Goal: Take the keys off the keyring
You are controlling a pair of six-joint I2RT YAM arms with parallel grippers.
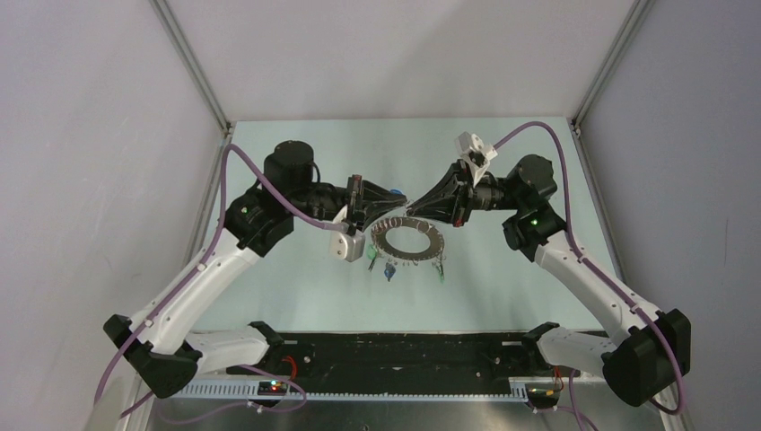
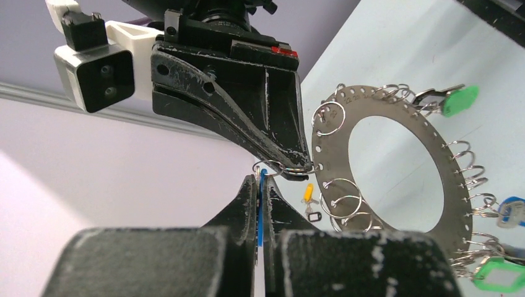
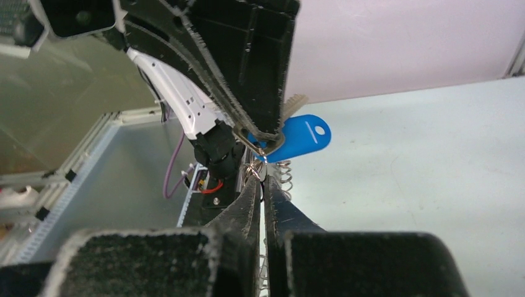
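Keyring, a flat silvery-grey metal loop pierced with small holes along its band and fringed with thin wire split rings, sits over the pale green surface midway between the two arms. It hangs in the air, held up at its far rim.

Small silvery keys hang from its split rings. A green-headed key sits off the keyring's near-left rim, with a dark-blue-headed key just beside it. A second green-headed key sits off the near-right rim. In the left wrist view a tiny yellow-headed key shows just outside the rim.

At the keyring's far rim is one more key, with a flat bright blue plastic head. The left gripper pinches that head edge-on, its black jaws drawn narrow around it.

The right gripper reaches the same part of the rim from the opposite side. Its tapering black jaws are closed narrow on a thin wire split ring that sits beside the blue head. The two sets of jaw tips almost touch above the far rim.

Outward from the keyring, the black wrists run back into white-shelled arms, each trailing a purple cable.
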